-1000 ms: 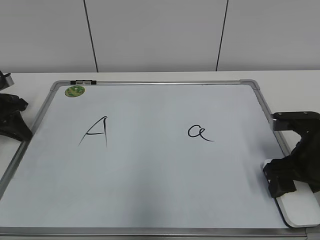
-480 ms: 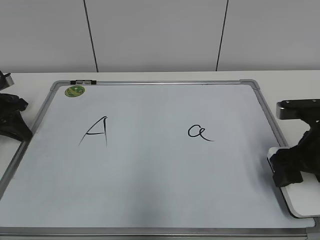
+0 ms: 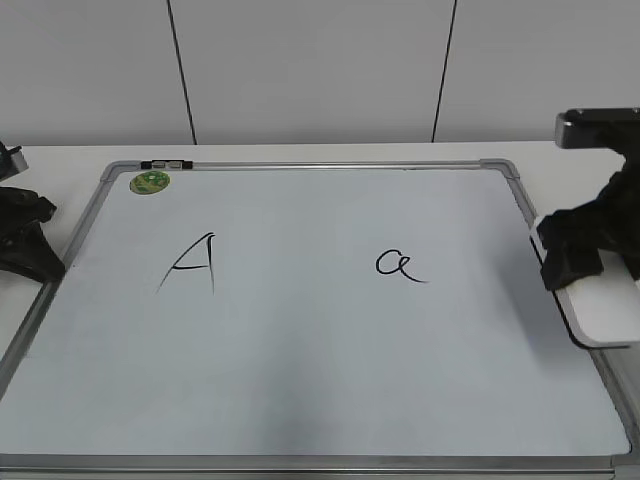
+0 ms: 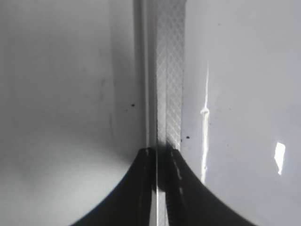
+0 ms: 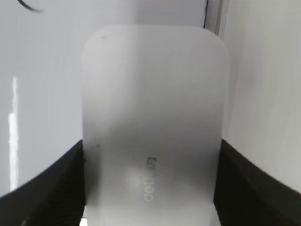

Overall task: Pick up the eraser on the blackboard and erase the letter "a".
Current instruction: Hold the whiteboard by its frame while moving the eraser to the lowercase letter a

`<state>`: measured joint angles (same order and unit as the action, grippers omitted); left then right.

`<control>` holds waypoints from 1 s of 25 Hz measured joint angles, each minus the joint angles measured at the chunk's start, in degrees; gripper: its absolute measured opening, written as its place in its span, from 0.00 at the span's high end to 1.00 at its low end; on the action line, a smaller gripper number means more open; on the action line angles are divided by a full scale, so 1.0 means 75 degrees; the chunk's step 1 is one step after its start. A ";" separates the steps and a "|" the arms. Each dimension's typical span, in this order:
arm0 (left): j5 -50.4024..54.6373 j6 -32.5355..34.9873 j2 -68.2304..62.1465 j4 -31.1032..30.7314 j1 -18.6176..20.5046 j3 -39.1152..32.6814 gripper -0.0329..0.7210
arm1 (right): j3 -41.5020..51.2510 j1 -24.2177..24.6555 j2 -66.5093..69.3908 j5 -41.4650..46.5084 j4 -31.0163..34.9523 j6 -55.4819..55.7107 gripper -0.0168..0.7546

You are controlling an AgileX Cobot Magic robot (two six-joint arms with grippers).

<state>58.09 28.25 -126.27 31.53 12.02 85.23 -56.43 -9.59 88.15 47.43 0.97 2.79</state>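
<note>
The blackboard [image 3: 300, 350] is a large white board in a silver frame, lying flat on the table. The small cursive letter "a" [image 3: 398, 265] is written right of its middle; a bigger capital "A" [image 3: 193, 262] is on the left. My right gripper [image 3: 590, 265] is shut on the eraser [image 3: 605, 310], a white rounded block, and holds it lifted above the board's right frame. The right wrist view shows the eraser [image 5: 153, 136] clamped between both jaws [image 5: 150, 188]. My left gripper [image 3: 25, 250] rests at the board's left edge, its jaws [image 4: 162, 155] shut over the frame.
A round green sticker [image 3: 150, 181] and a small black clip [image 3: 166, 163] sit at the board's top left corner. White wall panels stand behind the table. The board's frame [image 4: 169, 70] runs straight through the left wrist view.
My right gripper has lifted the eraser off the board's lower right corner and carried it up and farther back along the right edge. The left arm has not moved.
</note>
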 joint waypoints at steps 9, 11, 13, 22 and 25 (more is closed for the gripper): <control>0.0000 0.0000 0.0000 0.0014 0.0000 0.0000 0.91 | -0.2662 -0.0606 0.1594 0.1475 -0.0025 -0.0091 0.29; 0.0000 0.0000 0.0000 0.0014 0.0000 0.0000 0.91 | -0.3327 -0.0712 0.2088 0.1702 -0.0011 -0.0138 0.29; 0.0000 0.0000 0.0000 0.0014 0.0000 0.0000 0.91 | -0.3984 -0.0782 0.2706 0.1979 0.0046 -0.0240 0.29; 0.0000 0.0000 0.0000 0.0029 0.0000 0.0000 0.91 | -0.5985 -0.0787 0.4804 0.2627 0.0340 -0.0670 0.29; 0.0000 0.0000 0.0000 0.0043 0.0000 0.0000 0.91 | -0.6390 -0.0787 0.5270 0.2653 0.0340 -0.0753 0.29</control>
<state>58.09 28.25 -126.27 31.85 12.02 85.23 -104.36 -15.49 127.68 67.33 3.52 -2.86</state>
